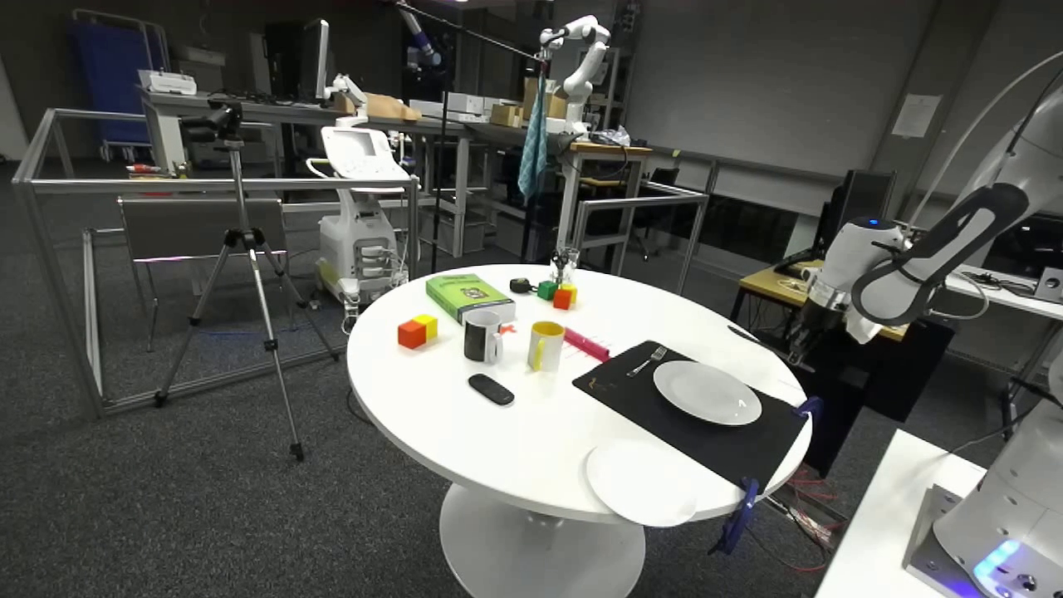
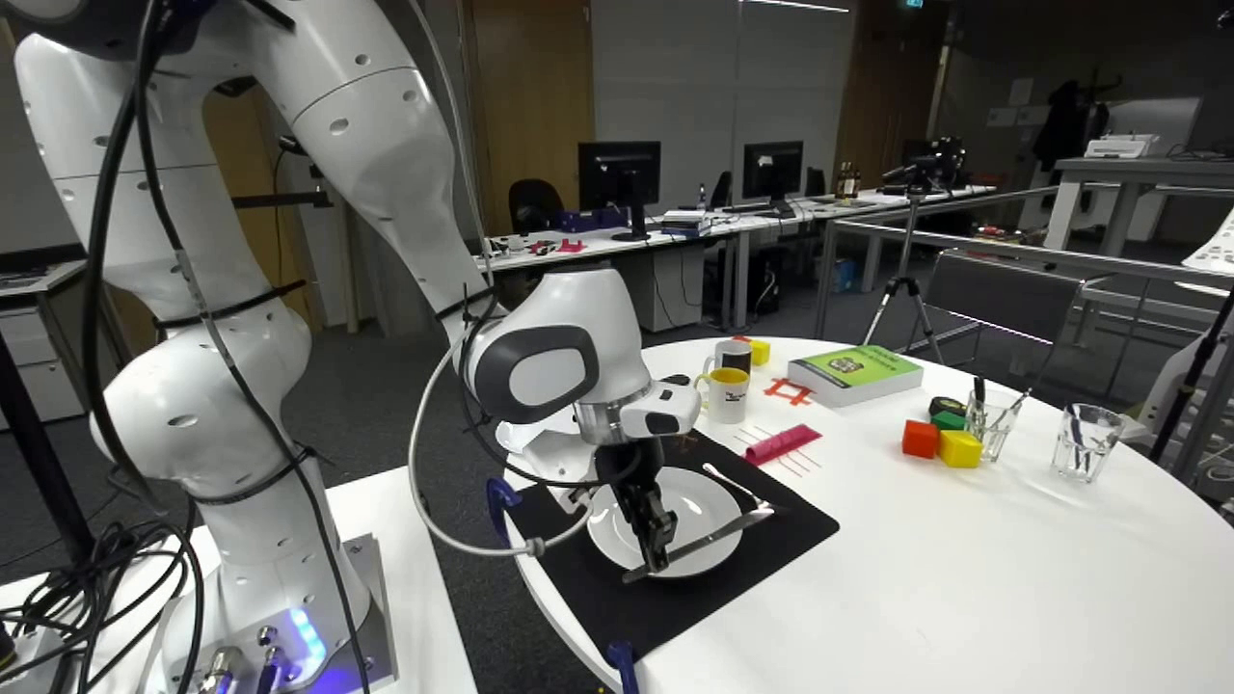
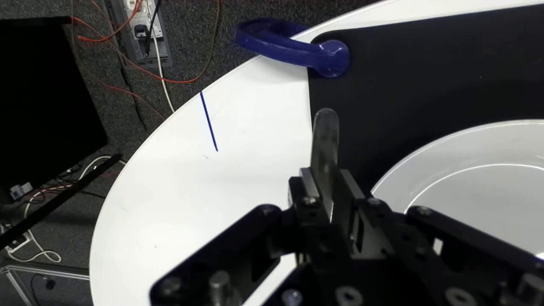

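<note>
Taking the gripper as the dial's centre in the wrist view, carpeted floor shows toward 11 o'clock, past the curved rim of the white tabletop, which spreads from 8 to 11 and looks the roomiest side for moving; a blue line marks it at 10. A blue clamp grips the rim near 12, seemingly the main obstacle straight ahead. At the centre, the fingers pinch a table knife between them; its long axis runs 12 to 6, a rounded end jutting toward 12, though whether blade or handle I cannot tell. In an exterior view the knife slants from 8 to 2 o'clock and appears lifted off the table. From 12 to 2 lies the black placemat, its near edge almost in line with the knife, and the white plate sits close at 3, leaving less room that way.
</note>
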